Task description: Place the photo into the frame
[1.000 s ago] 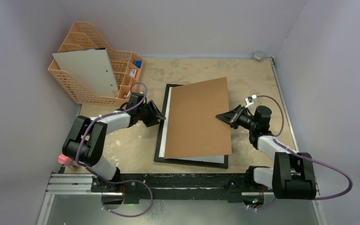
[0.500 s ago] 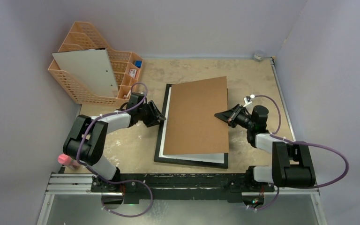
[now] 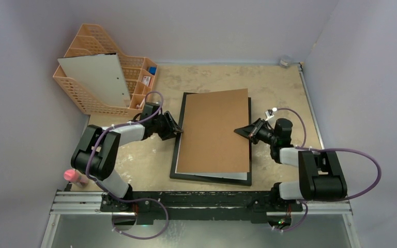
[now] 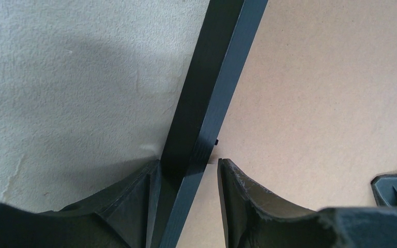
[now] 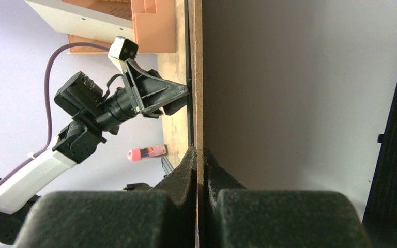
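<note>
Atop the frame (image 3: 212, 180), brown backing board (image 3: 214, 132)

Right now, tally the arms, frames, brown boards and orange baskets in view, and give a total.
Arms: 2, the left arm and the right arm
Frames: 1, the black frame
Boards: 1, the brown board
Baskets: 1, the orange basket
Total: 5

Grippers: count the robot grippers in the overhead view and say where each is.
2. The left gripper straddles the left edge of the frame; the right gripper pinches the right side of the brown backing board. None appear hidden.
</note>
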You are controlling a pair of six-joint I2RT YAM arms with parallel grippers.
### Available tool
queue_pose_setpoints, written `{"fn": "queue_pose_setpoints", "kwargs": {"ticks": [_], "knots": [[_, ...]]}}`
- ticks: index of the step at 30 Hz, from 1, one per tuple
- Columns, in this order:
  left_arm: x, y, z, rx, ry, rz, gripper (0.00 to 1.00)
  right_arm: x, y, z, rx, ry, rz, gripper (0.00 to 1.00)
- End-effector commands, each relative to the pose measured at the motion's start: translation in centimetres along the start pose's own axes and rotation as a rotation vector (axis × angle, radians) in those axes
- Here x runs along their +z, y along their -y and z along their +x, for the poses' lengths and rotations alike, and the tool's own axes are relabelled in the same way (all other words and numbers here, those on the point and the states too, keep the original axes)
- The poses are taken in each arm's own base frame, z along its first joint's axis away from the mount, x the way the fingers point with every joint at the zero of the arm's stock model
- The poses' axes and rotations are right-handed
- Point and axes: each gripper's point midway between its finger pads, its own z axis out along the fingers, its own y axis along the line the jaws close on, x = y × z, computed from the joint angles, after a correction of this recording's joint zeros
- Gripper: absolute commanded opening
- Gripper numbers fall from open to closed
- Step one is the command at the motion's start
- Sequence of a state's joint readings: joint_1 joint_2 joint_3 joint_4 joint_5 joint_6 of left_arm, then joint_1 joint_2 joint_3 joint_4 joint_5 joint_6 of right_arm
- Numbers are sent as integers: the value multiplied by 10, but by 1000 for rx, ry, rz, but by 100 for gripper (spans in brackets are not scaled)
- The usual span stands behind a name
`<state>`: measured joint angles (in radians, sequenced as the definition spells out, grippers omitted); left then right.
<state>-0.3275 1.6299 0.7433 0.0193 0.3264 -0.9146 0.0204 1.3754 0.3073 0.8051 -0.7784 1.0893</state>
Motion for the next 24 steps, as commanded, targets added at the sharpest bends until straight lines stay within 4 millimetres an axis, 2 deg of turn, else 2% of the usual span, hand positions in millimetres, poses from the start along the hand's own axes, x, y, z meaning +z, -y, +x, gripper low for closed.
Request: {"fn": "queue_pose_setpoints", "kwargs": {"ticks": [1, 4, 11, 14, 20, 24], "knots": [[1, 13, -6, 28, 9, 57, 46, 2, 6, 8, 0, -37, 5, 0], [1, 13, -6, 28, 10, 56, 46, 2, 14, 11, 29, -36, 39, 0], [3, 11, -7, 27, 10, 51, 48, -2, 17, 13, 16, -18, 60, 0], [3, 11, -7, 26, 9, 47, 48, -4, 14, 11, 6, 0, 52, 0], [4, 10, -8, 30, 11, 36, 49, -11, -10, 2, -67, 62, 1, 0], [5, 9, -8, 34, 8, 33, 50, -8, -3, 3, -67, 37, 16, 0]]}}
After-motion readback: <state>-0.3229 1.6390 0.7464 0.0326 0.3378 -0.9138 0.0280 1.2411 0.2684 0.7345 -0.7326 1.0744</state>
